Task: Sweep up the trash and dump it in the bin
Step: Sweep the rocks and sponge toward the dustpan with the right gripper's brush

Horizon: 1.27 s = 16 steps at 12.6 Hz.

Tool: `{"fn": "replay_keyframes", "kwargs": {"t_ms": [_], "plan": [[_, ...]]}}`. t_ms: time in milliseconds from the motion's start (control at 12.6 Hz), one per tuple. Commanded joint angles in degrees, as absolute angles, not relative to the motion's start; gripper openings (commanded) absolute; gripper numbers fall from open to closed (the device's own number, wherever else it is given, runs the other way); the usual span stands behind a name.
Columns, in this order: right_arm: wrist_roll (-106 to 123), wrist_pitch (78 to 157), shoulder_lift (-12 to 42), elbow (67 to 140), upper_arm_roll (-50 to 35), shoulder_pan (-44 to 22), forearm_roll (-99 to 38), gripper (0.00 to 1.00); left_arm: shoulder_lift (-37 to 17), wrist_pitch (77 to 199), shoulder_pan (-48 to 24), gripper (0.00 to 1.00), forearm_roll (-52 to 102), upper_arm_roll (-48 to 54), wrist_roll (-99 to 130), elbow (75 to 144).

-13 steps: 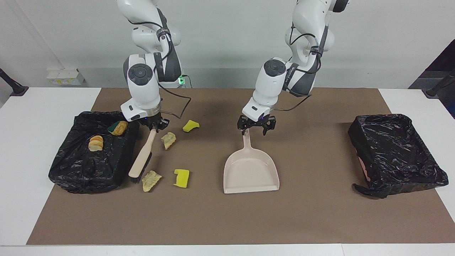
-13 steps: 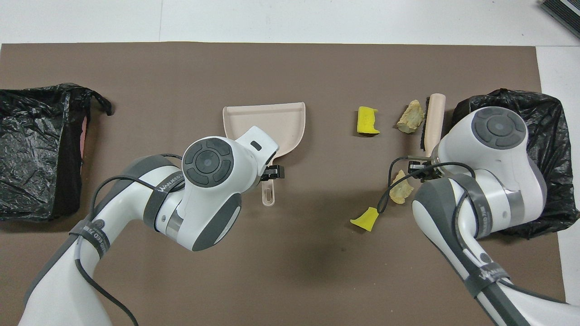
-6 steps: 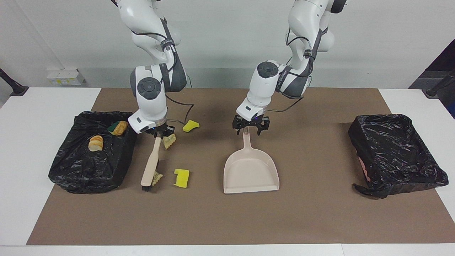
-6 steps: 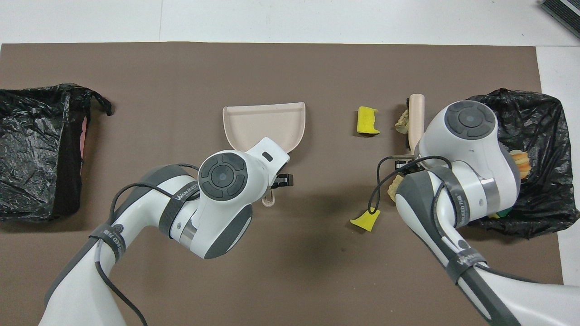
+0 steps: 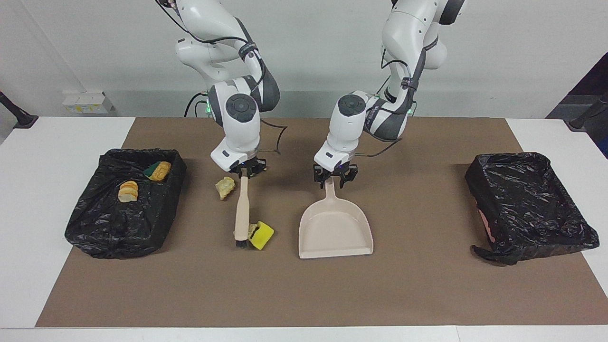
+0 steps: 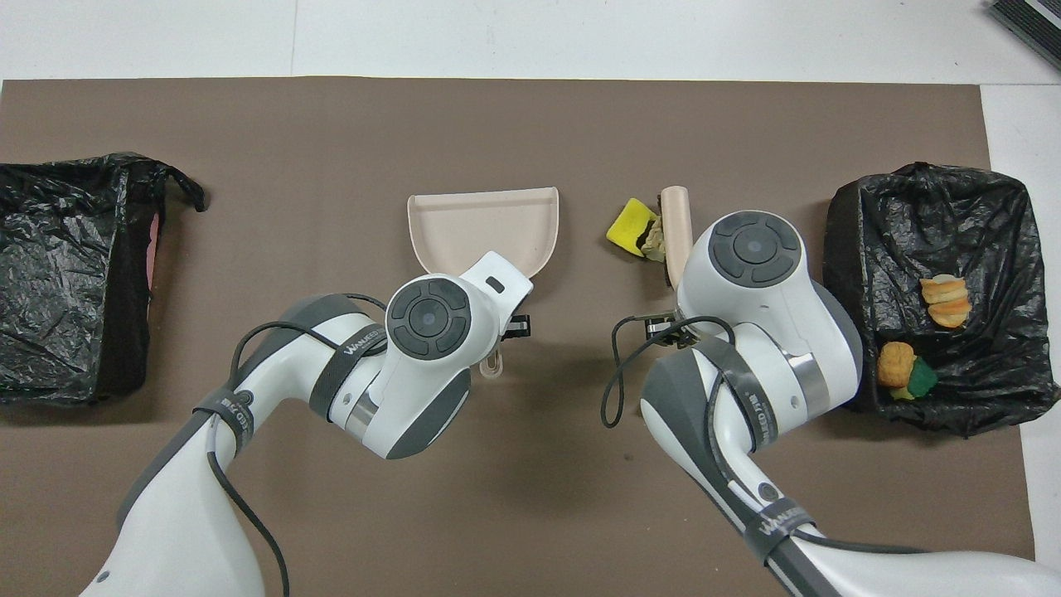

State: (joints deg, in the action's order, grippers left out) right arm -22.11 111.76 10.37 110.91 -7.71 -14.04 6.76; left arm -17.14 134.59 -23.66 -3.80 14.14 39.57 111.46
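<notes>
The right claw [image 5: 245,174] is clamped on the brush [image 5: 242,209] handle, its bristles down on the surface against a yellow sponge piece [image 5: 262,235] and a tan scrap, both between the brush and the dustpan [image 5: 335,230]. The left claw [image 5: 333,179] stands at the dustpan's handle, fingers either side; whether they grip I cannot tell. Another tan chunk [image 5: 225,186] lies beside the brush, away from the dustpan. To sweep well, keep the bristles pressed flat and push straight toward the dustpan's mouth, with the pan held firm.
</notes>
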Motion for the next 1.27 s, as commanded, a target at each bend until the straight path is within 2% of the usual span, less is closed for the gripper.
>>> {"fn": "replay_keyframes", "kwargs": {"t_ms": [0, 79, 158, 238, 317, 475, 634, 1188], "plan": [[-21.18, 106.54, 11.77, 104.78, -7.82, -14.15, 5.45, 0.00, -17.31, 133.51, -24.43, 0.55, -5.27, 13.36, 41.13, 109.78], [-20.83, 106.09, 11.69, 103.90, -7.82, -14.06, 5.45, 0.00, -17.40, 133.51, -24.43, 0.52, -5.27, 13.27, 41.22, 109.69], [-20.74, 105.39, 11.34, 103.80, -7.82, -13.54, 5.45, 0.00, -17.40, 133.51, -24.43, 0.46, -5.27, 13.27, 41.22, 109.51], [-20.74, 104.16, 10.55, 103.80, -7.74, -13.54, 5.45, 0.00, -17.32, 133.51, -24.17, 0.28, -5.27, 13.27, 41.13, 109.16], [-20.74, 102.58, 9.85, 103.97, -7.73, -13.62, 5.45, 0.00, -17.23, 133.59, -23.82, 0.00, -5.45, 13.27, 40.96, 108.99], [-20.48, 99.07, 7.05, 105.20, -7.65, -13.10, 5.45, 0.00, -16.35, 133.33, -23.21, 0.00, -6.24, 13.01, 40.43, 108.72], [-21.44, 97.65, 3.53, 109.84, -7.56, -11.96, 5.45, 0.00, -15.21, 131.32, -22.15, 0.00, -6.50, 12.83, 38.34, 107.67], [-36.19, 97.56, -8.77, 127.77, -7.56, -11.51, 5.27, 0.00, -12.31, 118.49, -9.95, 0.00, -4.75, 13.10, -1.80, 106.35]]}}
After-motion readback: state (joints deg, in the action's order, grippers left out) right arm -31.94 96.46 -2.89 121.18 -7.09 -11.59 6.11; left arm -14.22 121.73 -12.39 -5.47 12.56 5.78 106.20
